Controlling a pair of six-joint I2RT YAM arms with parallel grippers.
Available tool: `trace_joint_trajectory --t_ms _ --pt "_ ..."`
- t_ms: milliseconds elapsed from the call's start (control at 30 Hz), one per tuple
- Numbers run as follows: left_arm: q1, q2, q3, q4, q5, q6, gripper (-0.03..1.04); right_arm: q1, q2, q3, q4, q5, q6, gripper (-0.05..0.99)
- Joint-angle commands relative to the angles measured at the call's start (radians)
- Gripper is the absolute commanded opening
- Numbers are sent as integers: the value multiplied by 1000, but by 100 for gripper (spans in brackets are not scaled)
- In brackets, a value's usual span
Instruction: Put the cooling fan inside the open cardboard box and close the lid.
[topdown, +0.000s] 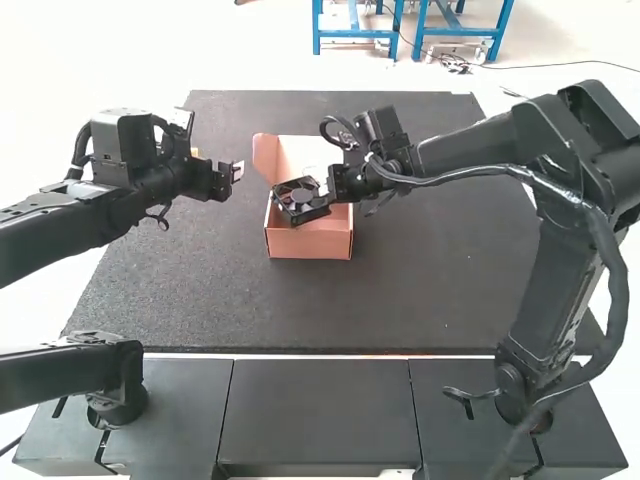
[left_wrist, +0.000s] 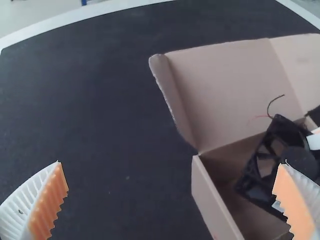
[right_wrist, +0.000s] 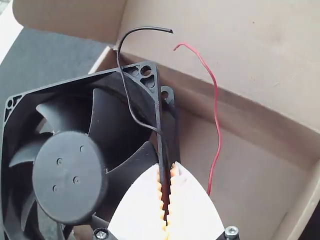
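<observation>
- Fan first: the cooling fan (topdown: 301, 199) sits tilted at the open top of the cardboard box (topdown: 310, 242), over its left half. Whether its lower corner touches the box floor is hard to make out from above.
- The right gripper (topdown: 337, 184) reaches in from the right. Its jaws are clamped on the thin edge of the fan's frame, and in the right wrist view the white ribbed fingers (right_wrist: 142, 210) meet tightly on that edge.
- Up close, a black wire (right_wrist: 127, 85) and a red wire (right_wrist: 214, 120) curl off the fan frame, loose against the box's inner wall. The fan's near edge is cut off at the border of that view.
- The lid (topdown: 283, 158) stands upright at the far side of the box.
- The left gripper (topdown: 233, 172) hangs left of the box, near its far left corner and clear of it, jaws wide apart with nothing between them.
- In the left wrist view, one of that gripper's orange-padded fingers covers part of the fan, and the box's right side runs out of view.
- The box stands near the middle of the black mat (topdown: 150, 290).
</observation>
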Motion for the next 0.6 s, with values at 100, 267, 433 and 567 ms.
trace_joint_trajectory --t_ms 100,267,433,567 --pt "-1 -21 0 0 -12 5 97 -28 27 39 23 7 -23 -2" --pt "0 -21 -6 2 -10 5 97 -67 46 36 46 5 -47 -2" --pt "-3 -21 -12 -2 -12 5 97 -88 59 35 58 0 -49 -2" --pt "-4 -21 -15 -2 -10 5 97 -85 62 18 67 -3 -47 -2"
